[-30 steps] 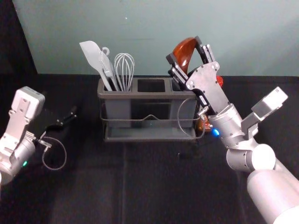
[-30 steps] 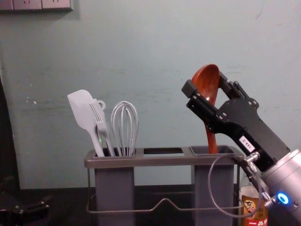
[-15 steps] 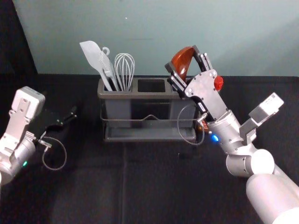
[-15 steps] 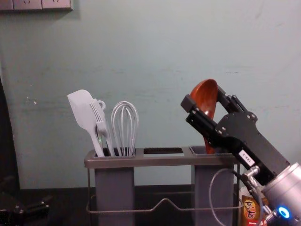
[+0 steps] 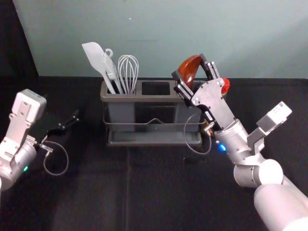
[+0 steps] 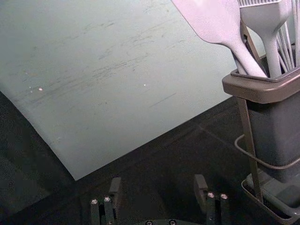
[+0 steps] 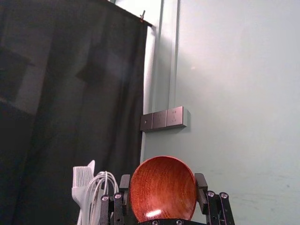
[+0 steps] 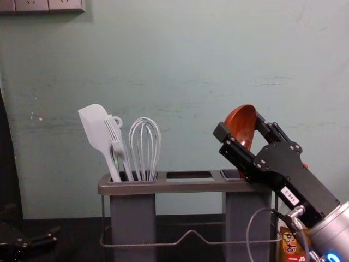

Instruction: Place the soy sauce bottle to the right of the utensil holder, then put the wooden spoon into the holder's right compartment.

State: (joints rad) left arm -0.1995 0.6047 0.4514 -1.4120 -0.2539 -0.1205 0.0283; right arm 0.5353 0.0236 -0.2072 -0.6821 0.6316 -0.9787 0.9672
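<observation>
"Grey utensil holder (image 8: 185, 186) between the arms. End effectors?"

"Left end effector (image 6: 158, 184) idle at left, spread. Right end effector (image 5: 190, 66) over the holder's right compartment (image 8: 230, 174), pinching the spoon's bowl."

"Soy sauce bottle (image 8: 293, 246)?"

"Just right of the holder. That half looks done."

"Wooden spoon (image 8: 241, 128)?"

"Bowl up, handle down, seemingly inside the right compartment. Left to do, I judge: settle it, let go, back off."
</observation>
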